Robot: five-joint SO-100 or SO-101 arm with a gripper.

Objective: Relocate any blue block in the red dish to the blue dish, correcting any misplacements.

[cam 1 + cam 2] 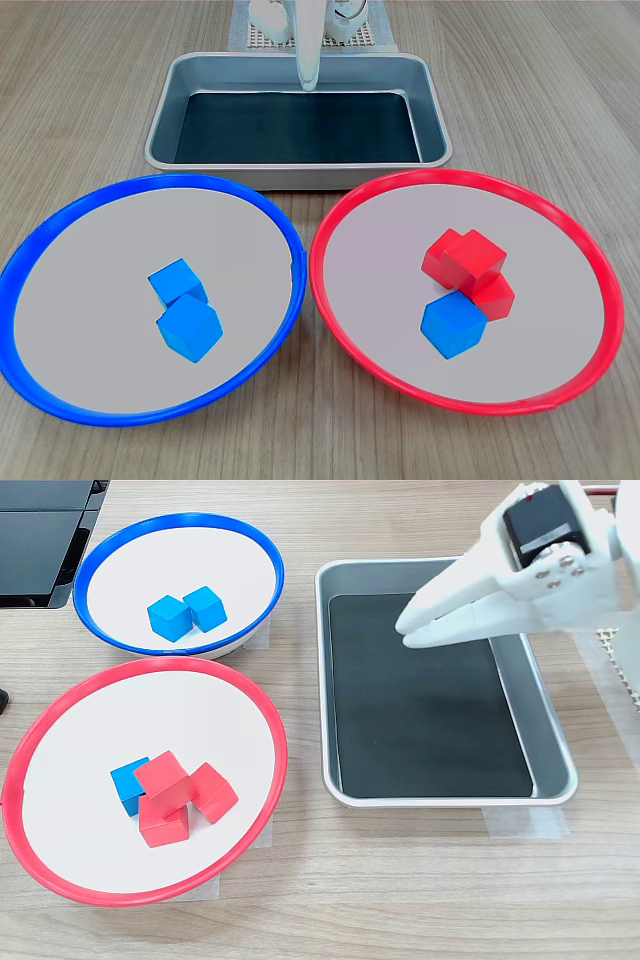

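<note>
Bright, even light — soft shadows

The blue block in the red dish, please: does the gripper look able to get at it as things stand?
Probably yes, from above: the blue block has its top and outer side bare, but red cubes press against its other side, leaving little finger room there. The gripper hangs over the metal tray, nothing between.

Looks like a lab or robotics test bench. Wood-grain surface (420,880); metal tray (548,740) taped down at its corners; white 3D-printed end effector (412,630) over it; colour-coded dishes holding sorting cubes.
</note>
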